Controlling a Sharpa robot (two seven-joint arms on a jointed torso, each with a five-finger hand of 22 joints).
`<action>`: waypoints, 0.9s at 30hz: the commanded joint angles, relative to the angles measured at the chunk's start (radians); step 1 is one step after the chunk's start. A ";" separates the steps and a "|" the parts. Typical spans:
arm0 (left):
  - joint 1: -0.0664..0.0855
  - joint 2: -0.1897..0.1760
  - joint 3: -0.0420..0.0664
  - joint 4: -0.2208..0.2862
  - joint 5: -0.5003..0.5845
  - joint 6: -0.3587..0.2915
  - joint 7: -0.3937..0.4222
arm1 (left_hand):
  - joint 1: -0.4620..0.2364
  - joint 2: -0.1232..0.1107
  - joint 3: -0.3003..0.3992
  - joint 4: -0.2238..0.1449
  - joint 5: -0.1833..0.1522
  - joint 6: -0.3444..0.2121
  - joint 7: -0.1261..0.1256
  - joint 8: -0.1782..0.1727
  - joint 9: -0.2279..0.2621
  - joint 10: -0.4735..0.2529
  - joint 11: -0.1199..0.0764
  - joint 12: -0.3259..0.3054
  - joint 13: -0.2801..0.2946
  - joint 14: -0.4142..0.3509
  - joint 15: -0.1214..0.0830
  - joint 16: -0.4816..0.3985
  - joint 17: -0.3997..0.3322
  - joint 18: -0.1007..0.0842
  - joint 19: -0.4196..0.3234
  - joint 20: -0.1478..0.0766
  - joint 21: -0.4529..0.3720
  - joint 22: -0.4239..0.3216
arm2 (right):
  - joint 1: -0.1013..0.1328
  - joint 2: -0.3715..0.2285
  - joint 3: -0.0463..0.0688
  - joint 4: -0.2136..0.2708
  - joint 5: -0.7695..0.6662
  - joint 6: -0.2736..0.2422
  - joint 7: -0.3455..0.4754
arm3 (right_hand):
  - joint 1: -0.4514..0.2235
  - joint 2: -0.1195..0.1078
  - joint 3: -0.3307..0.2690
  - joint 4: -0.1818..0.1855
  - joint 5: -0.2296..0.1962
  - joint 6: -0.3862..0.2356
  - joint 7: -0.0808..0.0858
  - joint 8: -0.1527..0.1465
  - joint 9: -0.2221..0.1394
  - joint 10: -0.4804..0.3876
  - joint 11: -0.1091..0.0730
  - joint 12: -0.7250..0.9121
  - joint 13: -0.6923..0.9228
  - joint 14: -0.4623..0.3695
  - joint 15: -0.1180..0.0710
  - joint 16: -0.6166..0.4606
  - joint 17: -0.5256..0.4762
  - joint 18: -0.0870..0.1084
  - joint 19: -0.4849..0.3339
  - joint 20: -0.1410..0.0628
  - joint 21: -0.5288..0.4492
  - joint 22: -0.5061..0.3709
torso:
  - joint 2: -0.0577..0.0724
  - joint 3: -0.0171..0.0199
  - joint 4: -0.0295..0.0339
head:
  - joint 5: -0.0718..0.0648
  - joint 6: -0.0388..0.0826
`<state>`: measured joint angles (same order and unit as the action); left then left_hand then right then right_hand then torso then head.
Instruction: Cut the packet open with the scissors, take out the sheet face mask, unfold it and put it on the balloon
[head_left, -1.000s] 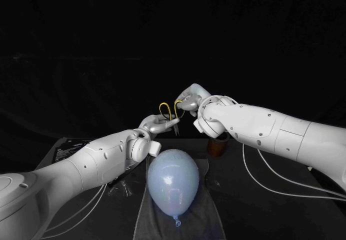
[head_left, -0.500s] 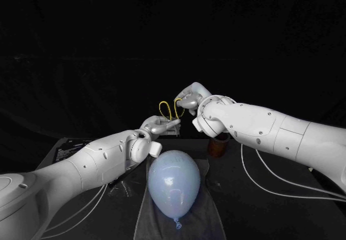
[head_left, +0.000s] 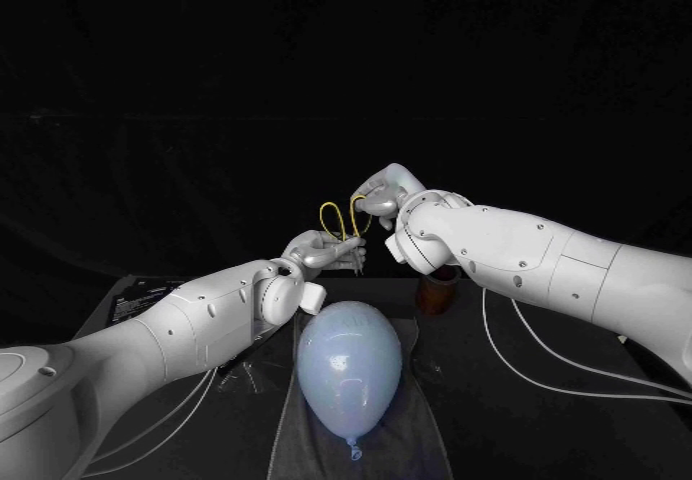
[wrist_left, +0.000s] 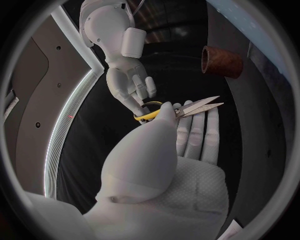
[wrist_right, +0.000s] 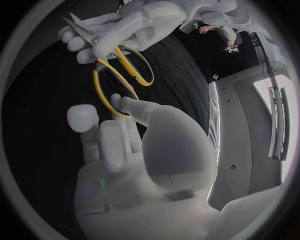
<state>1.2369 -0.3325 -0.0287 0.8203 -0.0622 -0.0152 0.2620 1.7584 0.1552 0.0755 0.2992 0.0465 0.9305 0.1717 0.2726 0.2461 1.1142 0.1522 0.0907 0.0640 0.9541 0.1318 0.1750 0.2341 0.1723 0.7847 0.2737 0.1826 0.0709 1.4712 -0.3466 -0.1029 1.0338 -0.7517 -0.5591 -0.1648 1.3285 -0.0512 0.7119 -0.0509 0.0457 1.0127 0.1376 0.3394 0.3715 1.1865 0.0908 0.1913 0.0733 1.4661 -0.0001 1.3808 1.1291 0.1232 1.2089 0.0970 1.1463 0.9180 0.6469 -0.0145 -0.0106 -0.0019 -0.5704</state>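
Left hand (head_left: 325, 250) is closed on the scissors (head_left: 340, 217) near the pivot, pinching them upright above the table (head_left: 548, 420), with the thin yellow oval handles uppermost and the tapered pale steel blades jutting past its fingers. Right hand (head_left: 381, 194) meets it from above, holding the scissors by a handle: its thumb is pushed into one yellow loop, and its other fingers are curled beside it. Below the hands, a smooth, egg-shaped pale blue balloon (head_left: 348, 360) lies knot toward the robot on a thin grey cloth (head_left: 418, 430). A brown cylinder (head_left: 436, 293) stands just beyond the balloon.
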 joint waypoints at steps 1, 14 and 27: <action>0.002 -0.001 0.000 0.003 0.012 0.024 0.027 | 0.007 -0.005 0.054 -0.009 0.003 0.009 -0.002 0.012 0.018 0.030 -0.012 -0.014 0.000 0.007 0.001 -0.003 0.002 0.013 -0.019 0.003 -0.014 -0.004 | 0.002 0.000 0.002 -0.010 0.007 -0.008 0.014 | 0.010 -0.002 0.008 -0.002 0.006 0.000 0.003 0.004 0.002 0.025 -0.020 0.003 0.001 0.024 -0.009 0.006 0.000 0.010 0.003 -0.003 -0.001 0.001 | 0.000 0.0001 -0.0003 | -0.001 0.001; 0.001 -0.024 0.001 0.017 0.033 0.022 0.036 | -0.083 -0.080 0.257 -0.012 0.003 -0.006 -0.008 0.042 0.075 0.052 -0.011 -0.028 0.000 0.014 0.003 -0.032 0.011 0.013 -0.038 0.010 -0.038 -0.002 | 0.002 -0.020 0.001 -0.057 0.023 0.076 0.022 | -0.029 -0.036 -0.029 -0.003 0.017 -0.049 0.022 -0.006 0.015 -0.006 -0.004 -0.025 -0.004 0.009 0.006 -0.018 -0.053 0.022 -0.045 0.008 -0.058 -0.069 | 0.001 -0.0002 -0.0003 | -0.002 0.008; 0.002 -0.034 0.001 0.016 0.012 0.018 -0.029 | -0.129 -0.120 0.356 -0.021 0.003 -0.013 0.005 0.062 0.110 0.061 -0.014 -0.028 0.000 0.023 -0.001 -0.040 0.019 0.012 -0.018 0.012 -0.033 0.000 | -0.001 -0.044 -0.015 -0.066 0.176 0.152 0.223 | -0.079 -0.120 -0.198 0.034 0.038 -0.158 0.059 -0.148 -0.030 -0.155 0.074 -0.104 -0.008 -0.584 0.120 -0.755 -0.783 0.042 -0.516 0.130 -0.651 -0.491 | 0.000 0.0011 0.0004 | 0.002 0.012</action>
<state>1.2371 -0.3676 -0.0288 0.8354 -0.0431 -0.0062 0.2576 1.6390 0.0366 0.3817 0.3213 0.0461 0.9195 0.1716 0.3314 0.2734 1.1639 0.1410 0.0659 0.0646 0.9708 0.1305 0.1411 0.2521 0.1693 0.7580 0.2860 0.1493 0.0701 1.4700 -0.3898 -0.1185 0.9688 -0.6459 -0.4408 -0.0405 1.2504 -0.1609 0.5167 -0.0184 0.0888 0.8580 0.1988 0.1939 0.3415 1.0356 0.1665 0.0879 0.0636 0.8898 0.1138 0.6409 0.3542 0.1725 0.6996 0.2236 0.5082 0.4343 0.6471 -0.0141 -0.0112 -0.0010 -0.5597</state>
